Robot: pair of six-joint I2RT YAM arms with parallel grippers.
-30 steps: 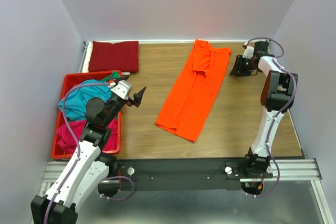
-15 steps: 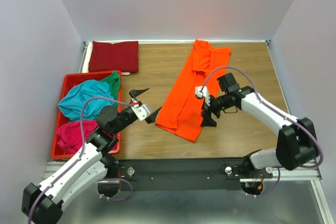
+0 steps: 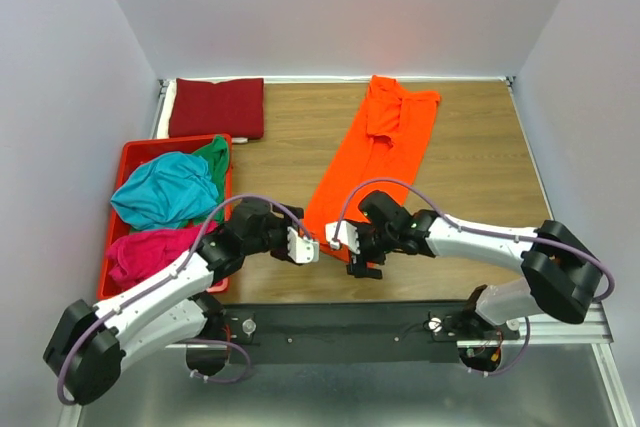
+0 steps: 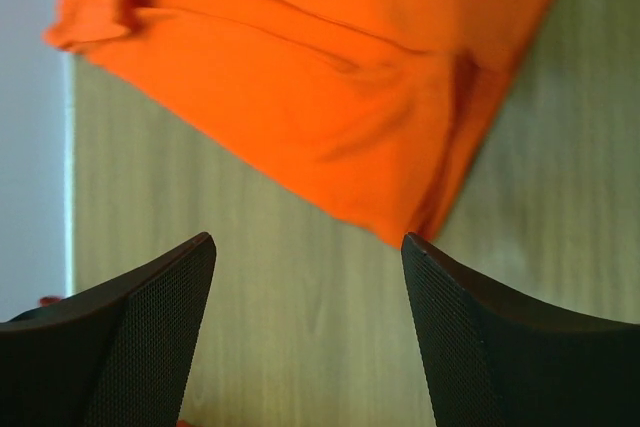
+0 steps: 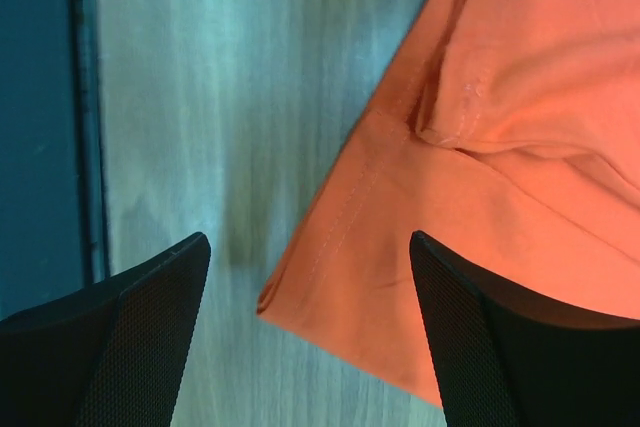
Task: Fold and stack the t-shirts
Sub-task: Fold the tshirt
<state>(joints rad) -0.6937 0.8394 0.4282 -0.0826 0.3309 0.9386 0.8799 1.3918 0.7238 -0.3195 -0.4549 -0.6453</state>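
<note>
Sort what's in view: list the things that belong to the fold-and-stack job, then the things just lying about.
Job: orange t-shirt, dark red t-shirt, teal t-shirt, magenta t-shirt, green t-shirt.
Lying about: red crate, table.

Robotics lab test cell: bare pale walls (image 3: 330,7) around a wooden table (image 3: 470,167), two arms (image 3: 160,297) on a metal rail (image 3: 590,322).
</note>
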